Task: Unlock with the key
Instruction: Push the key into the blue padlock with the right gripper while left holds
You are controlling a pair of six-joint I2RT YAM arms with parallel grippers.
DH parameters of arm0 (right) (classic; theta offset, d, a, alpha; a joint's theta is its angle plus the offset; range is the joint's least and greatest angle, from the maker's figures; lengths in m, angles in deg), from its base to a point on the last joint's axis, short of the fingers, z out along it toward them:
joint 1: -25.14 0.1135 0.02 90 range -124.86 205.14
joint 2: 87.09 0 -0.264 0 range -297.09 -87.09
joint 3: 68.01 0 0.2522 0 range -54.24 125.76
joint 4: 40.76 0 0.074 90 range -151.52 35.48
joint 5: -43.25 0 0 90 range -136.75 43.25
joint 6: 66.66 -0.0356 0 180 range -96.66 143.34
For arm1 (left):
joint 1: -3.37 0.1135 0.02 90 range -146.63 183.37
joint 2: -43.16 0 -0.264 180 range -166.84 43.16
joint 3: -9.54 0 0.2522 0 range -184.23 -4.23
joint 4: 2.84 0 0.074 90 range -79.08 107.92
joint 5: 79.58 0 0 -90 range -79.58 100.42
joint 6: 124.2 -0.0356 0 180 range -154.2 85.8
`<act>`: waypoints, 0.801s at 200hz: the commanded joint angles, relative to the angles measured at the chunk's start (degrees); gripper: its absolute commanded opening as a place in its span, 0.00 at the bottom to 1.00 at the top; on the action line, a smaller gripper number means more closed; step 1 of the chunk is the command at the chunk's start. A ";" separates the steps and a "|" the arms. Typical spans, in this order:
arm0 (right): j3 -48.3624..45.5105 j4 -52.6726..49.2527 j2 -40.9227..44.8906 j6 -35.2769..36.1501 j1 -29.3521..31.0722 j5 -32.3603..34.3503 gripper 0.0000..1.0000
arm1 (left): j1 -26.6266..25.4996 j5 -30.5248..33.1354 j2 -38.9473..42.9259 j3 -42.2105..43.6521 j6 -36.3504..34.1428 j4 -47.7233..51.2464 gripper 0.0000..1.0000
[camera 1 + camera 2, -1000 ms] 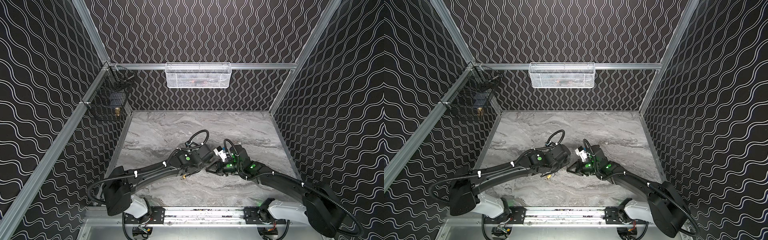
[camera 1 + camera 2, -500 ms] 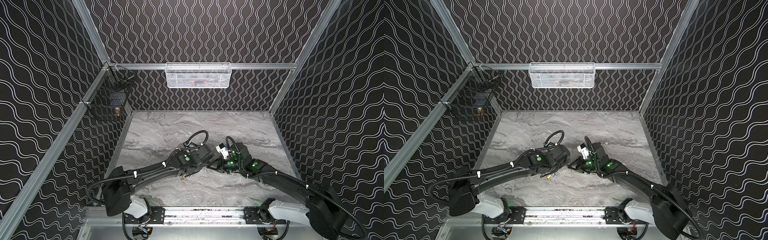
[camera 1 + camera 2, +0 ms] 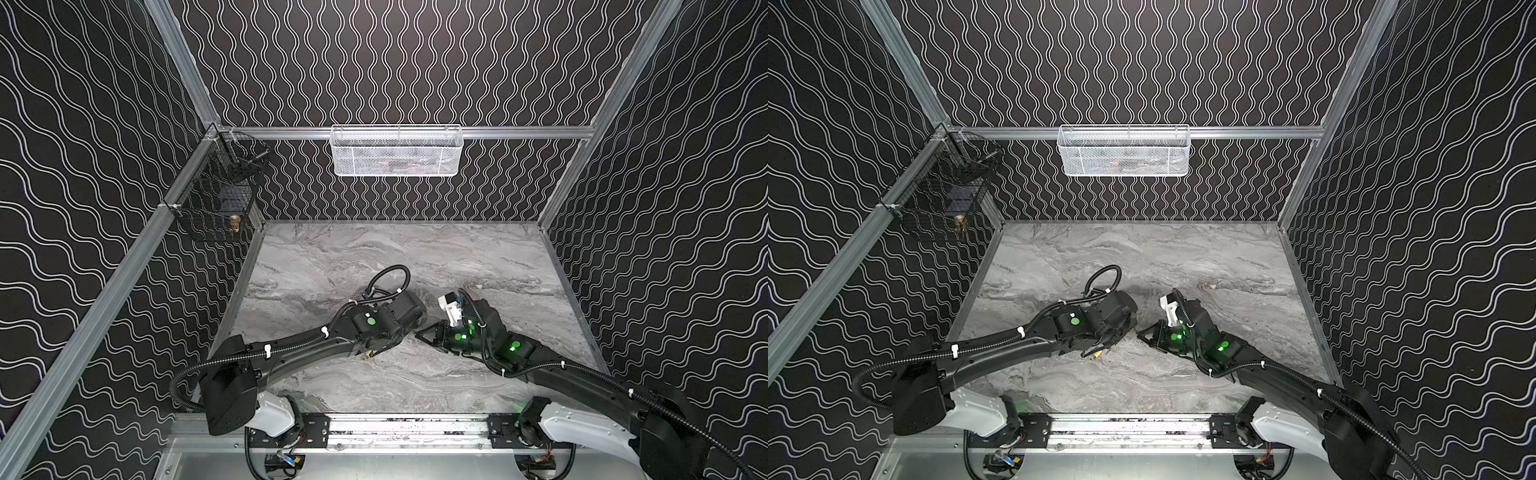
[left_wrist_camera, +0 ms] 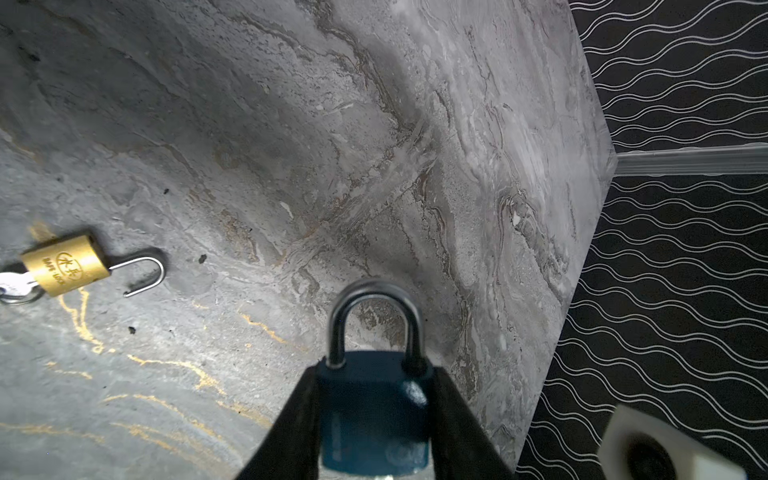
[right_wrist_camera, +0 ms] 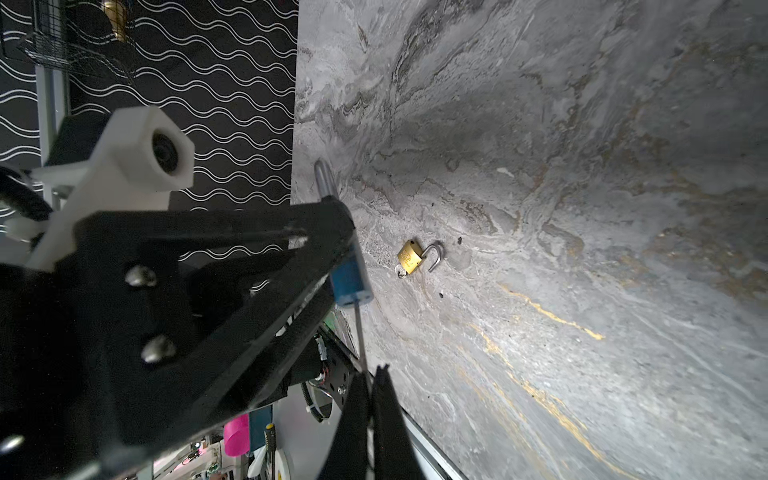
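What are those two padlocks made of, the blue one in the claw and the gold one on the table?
The blue padlock shows a glossy blue coating, paint or plastic, probably over metal; its thick shackle looks like dark polished steel. The gold padlock looks like brass, matte yellow with stamped lettering; its thin shackle, swung open, is bright silvery metal.

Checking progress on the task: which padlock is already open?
The brass padlock on the table: its shackle hangs free. The blue padlock, in the left gripper, is shut.
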 commanded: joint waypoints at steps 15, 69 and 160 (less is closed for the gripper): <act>2.76 4.66 -1.41 2.21 1.26 6.56 0.00 | -0.26 -4.03 0.14 -1.58 1.73 -2.86 0.00; 6.46 3.84 -2.38 9.66 2.98 11.49 0.00 | -0.26 -7.46 0.22 0.30 2.28 -5.31 0.00; 6.28 5.79 -1.13 14.34 6.20 16.17 0.00 | -0.26 -8.00 4.35 4.50 4.56 -11.80 0.00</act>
